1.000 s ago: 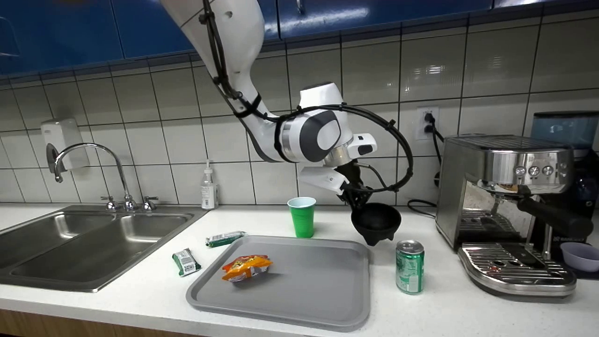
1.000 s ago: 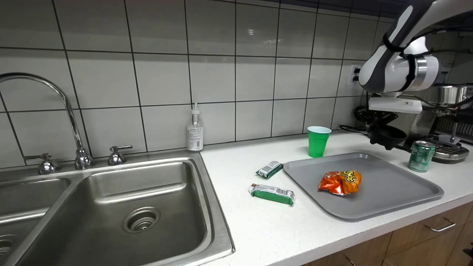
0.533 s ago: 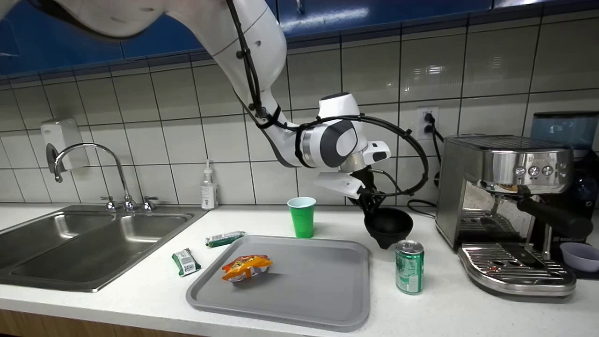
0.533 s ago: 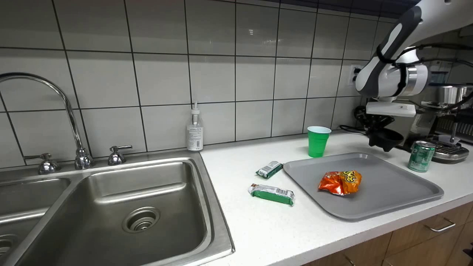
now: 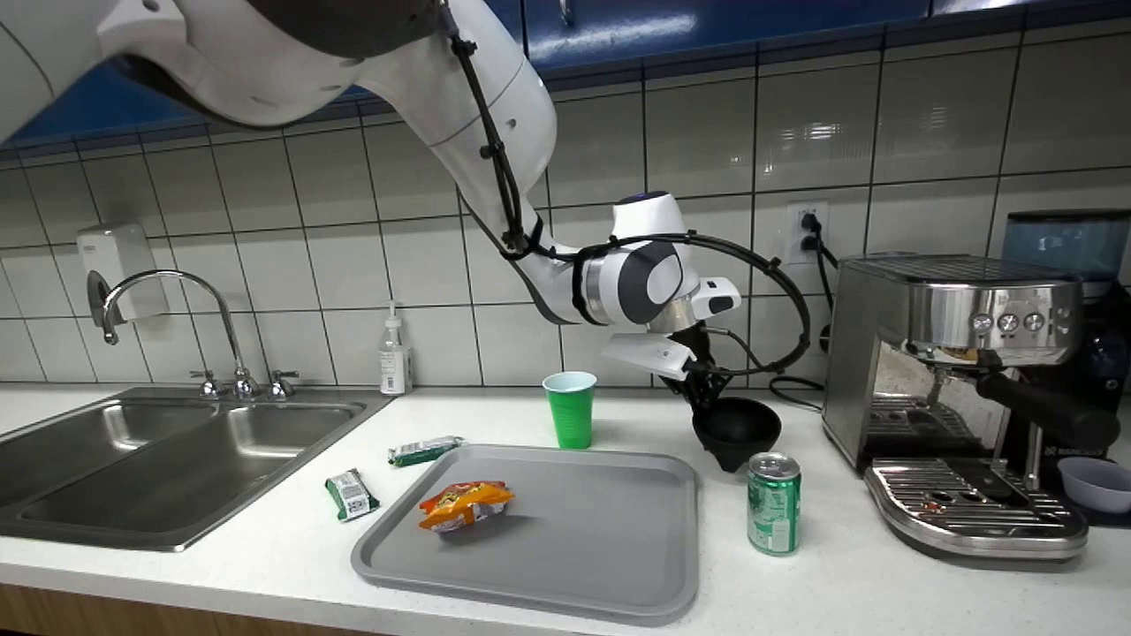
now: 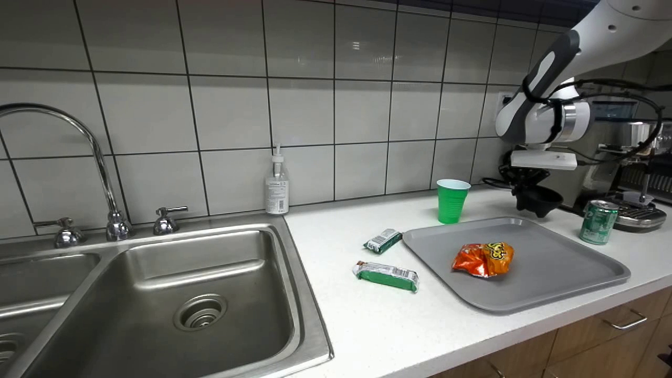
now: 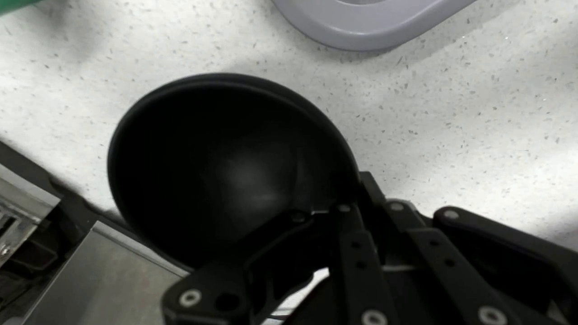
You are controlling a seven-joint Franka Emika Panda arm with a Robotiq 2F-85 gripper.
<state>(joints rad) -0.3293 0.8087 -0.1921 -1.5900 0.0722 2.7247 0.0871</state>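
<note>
My gripper (image 5: 704,399) is shut on the rim of a black bowl (image 5: 736,431) with small feet. In the wrist view the fingertips (image 7: 361,194) pinch one edge of the bowl (image 7: 216,158), which opens toward the camera. The bowl is tilted and held just above the counter, behind a green can (image 5: 773,508). In an exterior view the bowl (image 6: 539,200) is beyond the far right corner of the grey tray (image 6: 556,281). An orange snack packet (image 5: 468,506) lies on the tray's left part. A green cup (image 5: 573,415) stands behind the tray, left of the bowl.
A steel coffee machine (image 5: 963,309) stands right of the bowl; its side shows near the bowl in the wrist view. Two green-and-white wrapped bars (image 5: 426,451) (image 5: 352,495) lie left of the tray. A sink (image 6: 205,262), a soap bottle (image 6: 277,186) and a tiled wall are farther off.
The arm has carried the bowl right and slightly down in an exterior view, toward the can and coffee machine. The bowl stays gripped. The tray, packet, cup, can and bars have not moved.
</note>
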